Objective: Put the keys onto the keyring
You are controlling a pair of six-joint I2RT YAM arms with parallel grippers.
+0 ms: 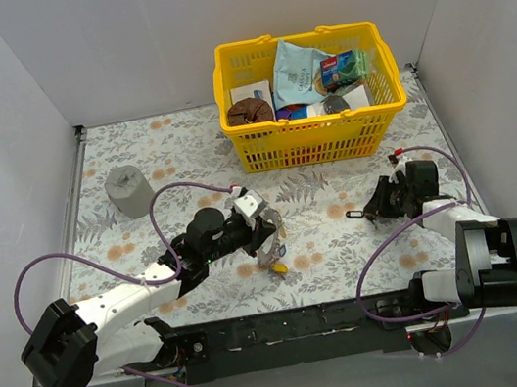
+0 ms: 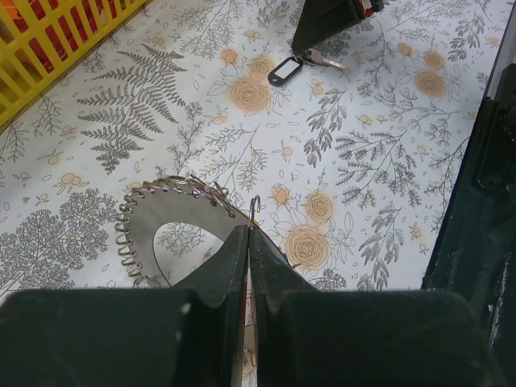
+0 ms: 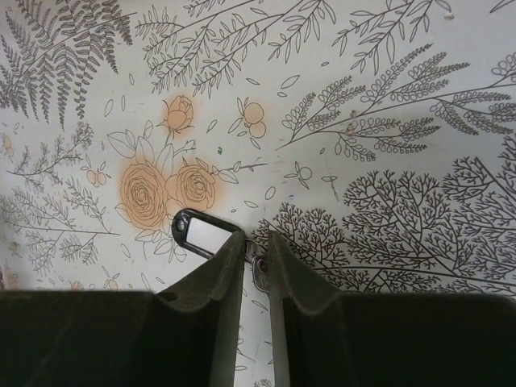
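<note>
My left gripper [image 1: 261, 221] [image 2: 248, 232] is shut on the keyring [image 1: 269, 241], a flat silver ring [image 2: 181, 201] with wire coils along its edge, held just above the floral tablecloth. Keys with yellow and blue heads [image 1: 276, 264] hang below it. A silver key [image 3: 260, 272] with a black tag [image 3: 203, 234] lies on the cloth at centre right [image 1: 354, 212] [image 2: 284, 71]. My right gripper [image 1: 372, 209] [image 3: 255, 242] is down over it. Its jaws stand narrowly apart, with the key's head between them and a slit of cloth still showing beside it.
A yellow basket [image 1: 316, 149] [image 2: 48, 48] filled with packets stands at the back centre. A grey ribbed cup [image 1: 129, 190] sits upside down at the left. White walls close the table on the left, back and right.
</note>
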